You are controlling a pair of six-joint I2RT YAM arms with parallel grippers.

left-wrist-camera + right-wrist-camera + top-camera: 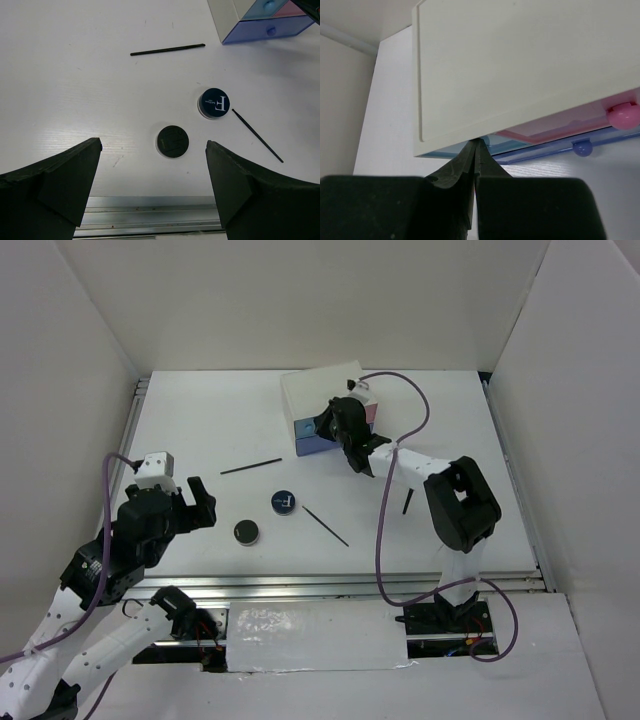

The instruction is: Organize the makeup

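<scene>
1. Clock directions are read in the top view, with 12 pointing at the far wall.
2. The left gripper [190, 508] hovers over the near left of the table [200, 420] with its jaws spread wide and nothing between them.
3. The plain black compact [173, 141] lies flat on the table at 4 o'clock from the left gripper. In the left wrist view it sits ahead of the fingers [65, 175], roughly centred in the gap and clear of both.
4. The compact with white mark [215, 102] is at 2 o'clock from the plain one, close by but not touching it.
5. A slanted thin stick [257, 136] runs toward 4 o'clock from the marked compact, with its far end just beside that compact.
6. A short dark stick [407, 502] is at 3 o'clock from the marked compact, well apart from it and beside the right arm. It looks black.
7. A long thin stick [167, 49] lies nearly level at 11 o'clock from the marked compact, clear of everything else.
8. The white box [520, 65] stands at the far centre, with its blue drawer [260, 32] and pink drawer [555, 127] facing the arms.
9. The right gripper [476, 146] has its fingers pressed together, tips at the front edge of the box's light-blue upper drawer. They pinch nothing. No makeup is near them.
</scene>
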